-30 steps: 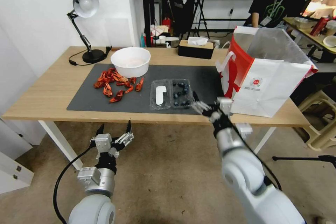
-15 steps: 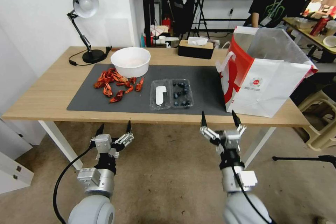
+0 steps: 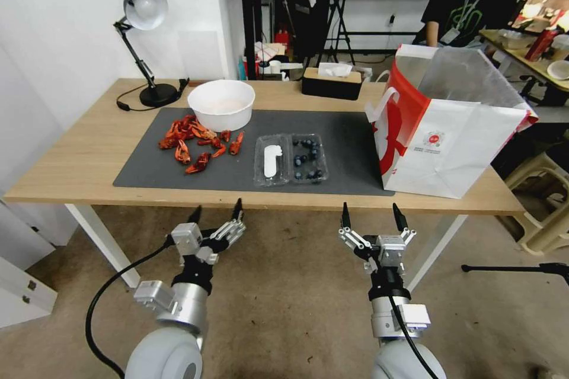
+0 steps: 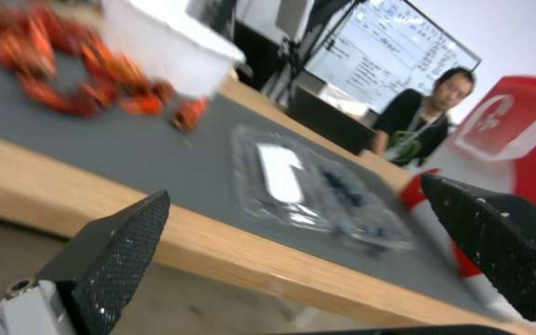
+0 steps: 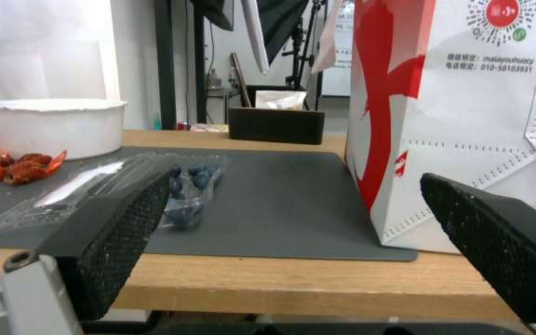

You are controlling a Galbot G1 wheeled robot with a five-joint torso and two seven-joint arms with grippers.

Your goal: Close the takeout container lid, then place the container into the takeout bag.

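The takeout container (image 3: 307, 159) lies open flat on the grey mat (image 3: 349, 130), dark blueberries in its base. Its clear lid (image 3: 271, 160), with a white label, is folded out on the side towards the crayfish. The takeout bag (image 3: 456, 142), white with red sides, stands open at the table's right end. Both grippers are held before the table's front edge, fingers pointing forward. My left gripper (image 3: 217, 207) is open in front of the lid. My right gripper (image 3: 370, 208) is open between container and bag. The right wrist view shows the container (image 5: 189, 186) and the bag (image 5: 466, 116).
A white bowl (image 3: 221, 103) and a heap of red crayfish (image 3: 195, 142) sit left of the container. A desk lamp (image 3: 145, 41) and a dark tissue box (image 3: 332, 82) stand at the back. The wooden table edge (image 3: 267, 198) is just ahead of both grippers.
My right arm has drawn back from the table edge beside the container and now is held in front of it. My left gripper has shifted right and up towards the edge.
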